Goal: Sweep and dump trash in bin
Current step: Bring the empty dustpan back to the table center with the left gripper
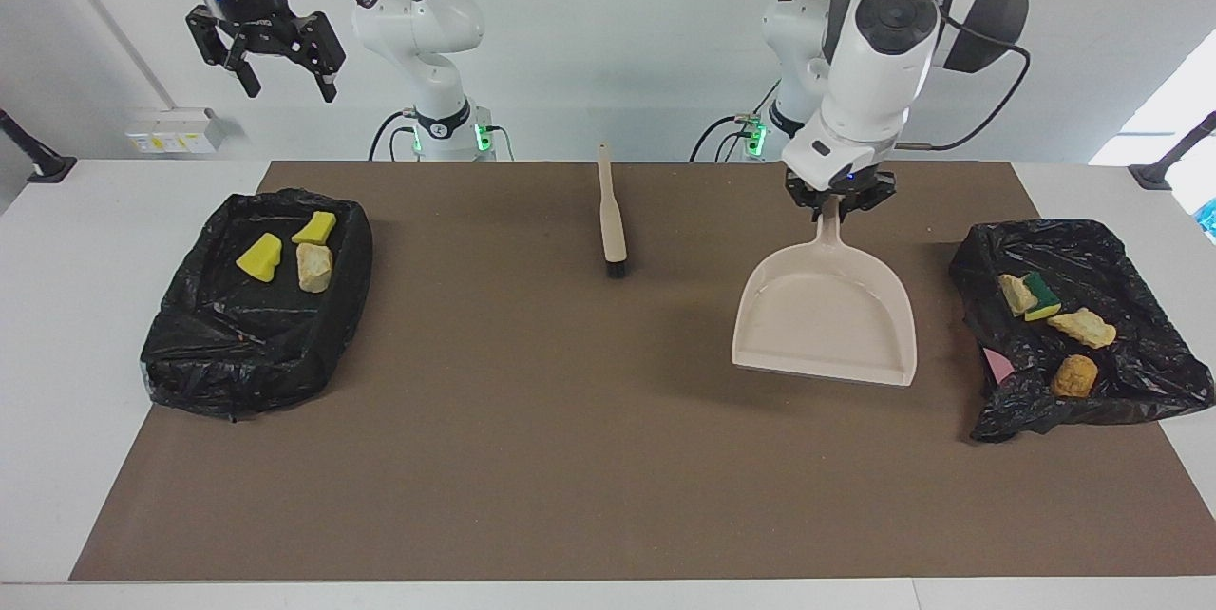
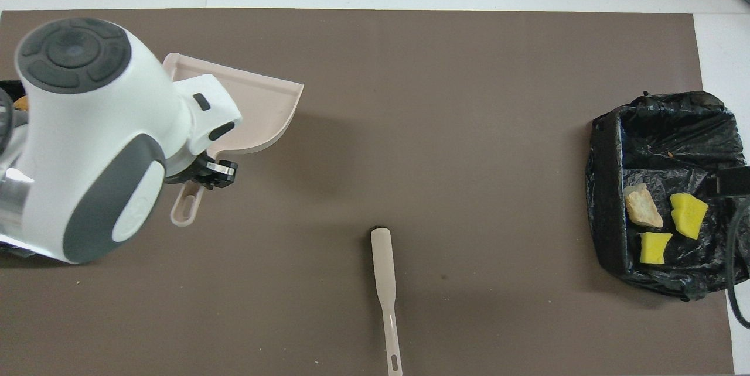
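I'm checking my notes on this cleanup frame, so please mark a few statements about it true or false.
1. The left gripper grips the dustpan by its handle. True.
2. The dustpan holds trash. False: it is empty.
3. The brush lies on the mat, held by no gripper. True.
4. The right gripper holds the brush. False: it is raised, open, holding nothing.
5. Both bins hold trash. True.
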Tool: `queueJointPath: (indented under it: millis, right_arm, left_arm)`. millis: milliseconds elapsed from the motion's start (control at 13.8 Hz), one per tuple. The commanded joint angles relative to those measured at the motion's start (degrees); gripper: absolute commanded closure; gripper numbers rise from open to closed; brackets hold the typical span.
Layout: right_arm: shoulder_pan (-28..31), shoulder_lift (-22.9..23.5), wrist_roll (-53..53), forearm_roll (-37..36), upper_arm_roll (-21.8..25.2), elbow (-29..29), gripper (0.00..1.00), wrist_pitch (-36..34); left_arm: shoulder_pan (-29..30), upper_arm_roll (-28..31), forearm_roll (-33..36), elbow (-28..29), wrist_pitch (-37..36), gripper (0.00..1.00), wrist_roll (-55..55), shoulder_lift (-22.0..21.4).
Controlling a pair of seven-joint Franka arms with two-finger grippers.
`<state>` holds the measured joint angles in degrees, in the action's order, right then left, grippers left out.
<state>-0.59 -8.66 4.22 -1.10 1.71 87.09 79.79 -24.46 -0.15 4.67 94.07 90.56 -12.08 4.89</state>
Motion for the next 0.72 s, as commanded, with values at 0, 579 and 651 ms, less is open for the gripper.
queueJointPath:
  millis: [0, 579, 651]
  right_arm:
    - [0.3, -0.5, -1.3, 0.3, 0.0, 0.3, 0.0, 0.7]
    - [0.3, -0.5, -1.3, 0.3, 0.0, 0.3, 0.0, 0.7]
    - [0.3, -0.5, -1.3, 0.3, 0.0, 0.3, 0.0, 0.7]
  left_arm:
    - [-4.7, 1.1, -2.7, 0.4, 4.6, 1.0, -5.7, 1.3]
    - [-14.2, 1.1, -4.8, -1.5, 20.1, 1.0, -18.8, 14.8]
    - [-14.2, 1.1, -4.8, -1.3, 22.4, 1.0, -19.7, 15.3]
